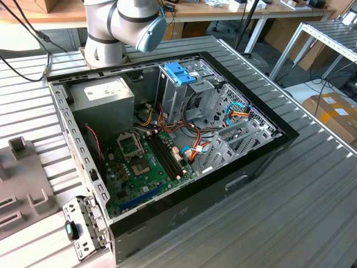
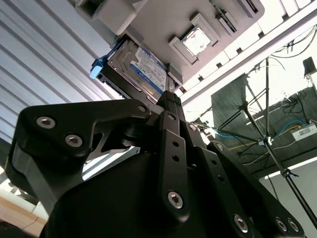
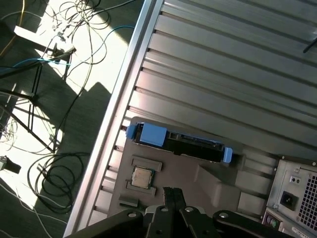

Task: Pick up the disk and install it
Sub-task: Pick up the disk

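The disk is a silver hard drive with a white and blue label and blue side rails. It lies in a slot of a grey holder tray on the ribbed metal table. In the first wrist view the disk shows its dark edge, with a blue rail at each end. My gripper hangs a short way off from the disk, pointing toward it and not touching it. Its black fingers sit close together with nothing between them, as the first wrist view also shows for the gripper.
An open computer case lies on the table, with a motherboard, a grey power supply box and a metal drive cage with a blue top. A processor chip sits in the tray. Cables and a tripod are on the floor beyond the table edge.
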`<state>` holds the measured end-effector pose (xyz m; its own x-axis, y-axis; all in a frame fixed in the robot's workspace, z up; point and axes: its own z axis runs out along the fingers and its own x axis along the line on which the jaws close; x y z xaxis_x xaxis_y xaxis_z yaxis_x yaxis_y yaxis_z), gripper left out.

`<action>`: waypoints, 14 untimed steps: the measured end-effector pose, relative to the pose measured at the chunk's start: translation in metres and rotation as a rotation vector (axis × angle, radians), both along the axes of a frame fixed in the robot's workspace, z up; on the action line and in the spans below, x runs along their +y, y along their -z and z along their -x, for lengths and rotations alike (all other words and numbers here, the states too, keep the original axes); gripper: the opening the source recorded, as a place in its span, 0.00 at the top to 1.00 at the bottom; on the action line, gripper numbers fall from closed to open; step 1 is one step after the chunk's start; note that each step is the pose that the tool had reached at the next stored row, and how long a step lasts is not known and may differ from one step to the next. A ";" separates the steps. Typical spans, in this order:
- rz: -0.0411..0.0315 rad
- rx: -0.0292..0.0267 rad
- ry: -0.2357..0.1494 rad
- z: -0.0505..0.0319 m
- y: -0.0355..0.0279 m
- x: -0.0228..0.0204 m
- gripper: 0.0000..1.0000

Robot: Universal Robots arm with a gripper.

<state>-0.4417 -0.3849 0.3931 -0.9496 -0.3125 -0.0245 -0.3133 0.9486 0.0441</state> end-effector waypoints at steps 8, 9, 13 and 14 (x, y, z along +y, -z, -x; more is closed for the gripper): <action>0.0000 0.0000 -0.015 0.0000 0.0000 0.0000 0.89; 0.0000 0.0000 -0.016 0.0000 0.0000 0.0000 0.89; 0.0000 0.0000 -0.025 0.0000 0.0000 0.0000 0.89; 0.0000 0.0000 -0.027 0.0000 0.0000 0.0000 0.89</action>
<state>-0.4417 -0.3849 0.3931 -0.9410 -0.3376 -0.0245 -0.3384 0.9400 0.0441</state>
